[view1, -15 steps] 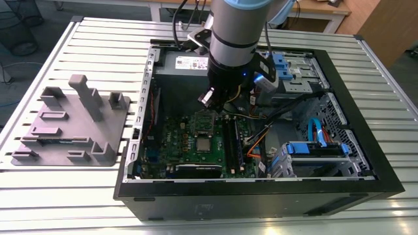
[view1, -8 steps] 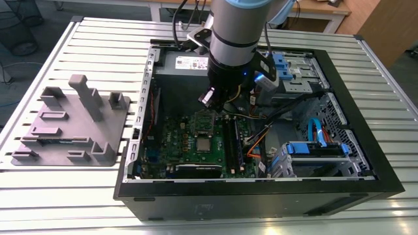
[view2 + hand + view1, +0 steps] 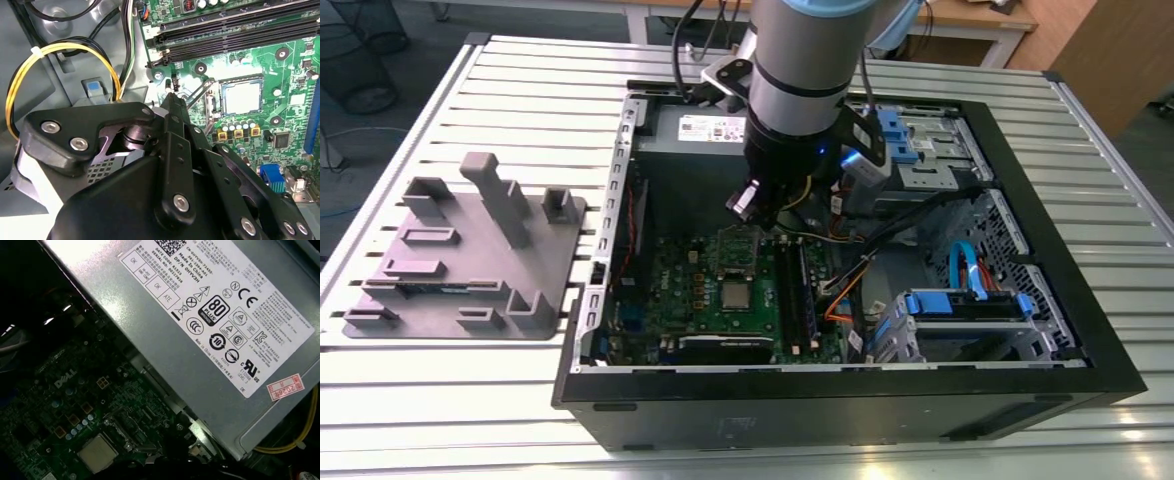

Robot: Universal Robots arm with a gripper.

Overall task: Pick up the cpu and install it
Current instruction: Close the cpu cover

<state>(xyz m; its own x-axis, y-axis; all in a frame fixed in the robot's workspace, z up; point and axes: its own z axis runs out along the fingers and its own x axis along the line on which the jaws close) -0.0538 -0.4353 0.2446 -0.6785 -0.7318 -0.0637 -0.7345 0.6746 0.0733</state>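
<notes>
CPU sits flat in the socket on the motherboard, inside the computer case; also seen in both wrist views. Pincer hangs above the board, short of the chip, nearer the power supply. Pincer grips nothing; its tips are pressed together. Judgement: chip looks seated, socket frame raised. Care point: keep the chip level, clear the yellow cables just beside the pincer.
</notes>
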